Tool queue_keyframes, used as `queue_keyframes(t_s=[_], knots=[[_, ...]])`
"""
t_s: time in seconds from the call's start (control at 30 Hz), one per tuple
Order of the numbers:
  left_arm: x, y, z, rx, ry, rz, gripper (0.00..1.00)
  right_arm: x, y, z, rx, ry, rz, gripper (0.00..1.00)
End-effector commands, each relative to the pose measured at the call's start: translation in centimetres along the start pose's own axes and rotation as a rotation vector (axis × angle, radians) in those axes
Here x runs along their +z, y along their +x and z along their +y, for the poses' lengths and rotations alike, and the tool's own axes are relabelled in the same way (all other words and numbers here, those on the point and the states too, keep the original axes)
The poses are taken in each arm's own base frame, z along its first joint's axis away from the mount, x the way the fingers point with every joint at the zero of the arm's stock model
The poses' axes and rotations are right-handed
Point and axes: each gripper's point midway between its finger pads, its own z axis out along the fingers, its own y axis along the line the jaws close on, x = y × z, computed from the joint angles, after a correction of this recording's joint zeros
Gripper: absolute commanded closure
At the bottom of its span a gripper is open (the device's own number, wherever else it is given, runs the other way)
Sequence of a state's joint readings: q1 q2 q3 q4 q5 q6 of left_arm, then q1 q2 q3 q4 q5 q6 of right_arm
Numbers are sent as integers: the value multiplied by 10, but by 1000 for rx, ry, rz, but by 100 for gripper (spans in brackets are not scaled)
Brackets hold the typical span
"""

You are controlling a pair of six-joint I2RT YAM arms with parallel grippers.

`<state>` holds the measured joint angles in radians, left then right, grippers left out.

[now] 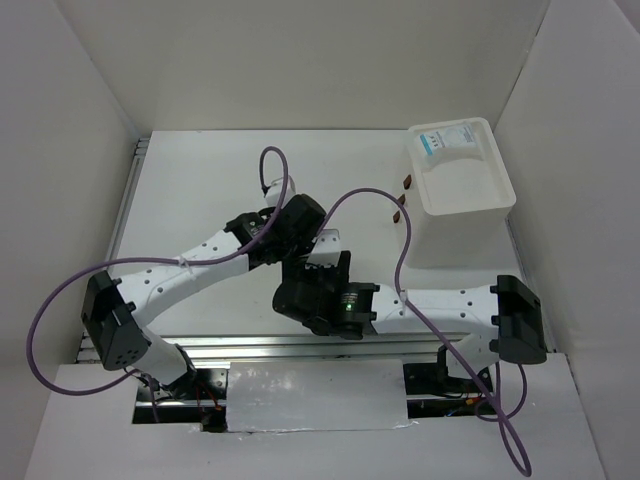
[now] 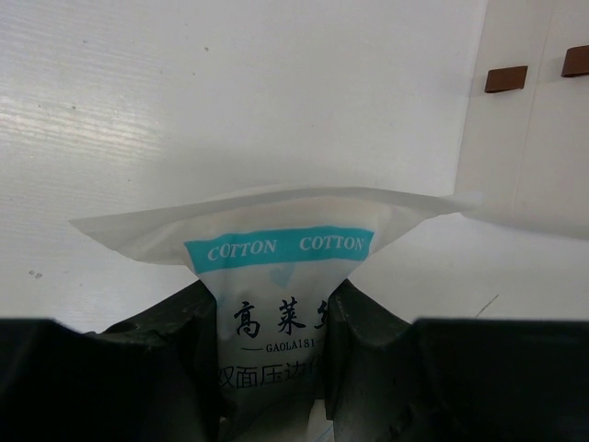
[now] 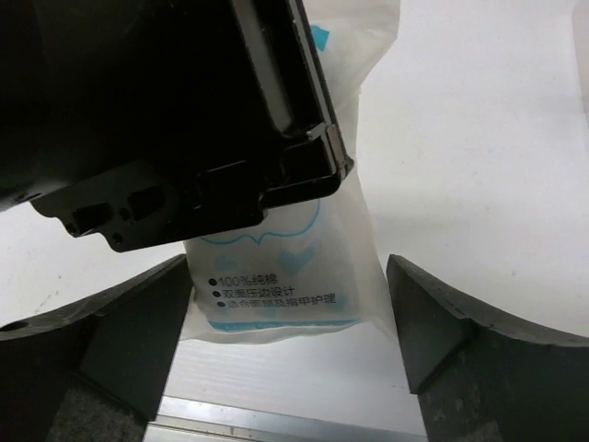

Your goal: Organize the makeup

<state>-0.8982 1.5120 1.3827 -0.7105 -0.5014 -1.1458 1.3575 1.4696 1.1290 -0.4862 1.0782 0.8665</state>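
My left gripper [image 2: 271,318] is shut on a white-and-light-blue cotton packet [image 2: 276,244], held upright near the middle of the table. The fingers [image 2: 175,341] pinch its upper half. My right gripper [image 3: 290,322] is open. Its fingers [image 3: 138,331] stand on either side of the packet's [image 3: 276,276] free end, apart from it. In the top view both grippers meet mid-table, left [image 1: 300,232] above right [image 1: 322,268], with the right gripper's white camera mount between them. A second packet [image 1: 447,142] lies in the white drawer box [image 1: 470,205].
The drawer box stands at the back right and also shows at the right edge of the left wrist view [image 2: 525,157]. Small brown pieces [image 1: 402,198] sit on its left wall; two show in the left wrist view [image 2: 506,79]. White walls enclose the table.
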Motion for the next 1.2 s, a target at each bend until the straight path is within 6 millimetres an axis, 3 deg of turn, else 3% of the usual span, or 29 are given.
queue_keyframes(t_s=[0.0,0.13,0.17,0.2,0.27,0.37,0.43,0.6,0.7,0.77,0.8,0.93,1.03,1.13,1.17], knots=[[-17,12,-12,9,63,14,62,3,-26,12,39,-9,-74,10],[-20,12,-13,15,73,17,58,-2,-30,11,55,-72,-89,38],[-20,12,-13,16,74,16,56,-3,-31,11,26,-93,-92,41],[-20,12,-13,17,78,16,49,-7,-35,21,59,-149,-94,46],[-21,11,-14,17,86,12,36,-11,-38,20,73,-190,-100,52],[-23,8,-15,16,90,5,30,-15,-36,19,68,-219,-89,58],[-25,5,-16,15,91,-3,25,-15,-35,19,59,-216,-83,60],[-34,-11,-18,5,77,-41,1,-16,-33,14,61,-222,-74,61],[-50,-35,-24,-5,76,-97,1,-18,-31,12,64,-228,-72,62],[-73,-65,-37,-40,110,-163,1,-18,-31,10,70,-221,-72,62],[-72,-66,-33,-34,92,-166,1,-19,-31,9,66,-219,-70,62],[-112,-112,-40,-112,134,-264,1,-21,-34,6,66,-215,-67,62],[-140,-137,-24,-183,137,-348,1,-22,-43,-2,66,-178,-70,62],[-158,-142,9,-223,127,-408,1,-24,-73,-22,98,-100,-99,62],[-158,-141,19,-226,110,-421,1,-28,-92,-28,136,-96,-116,62]])
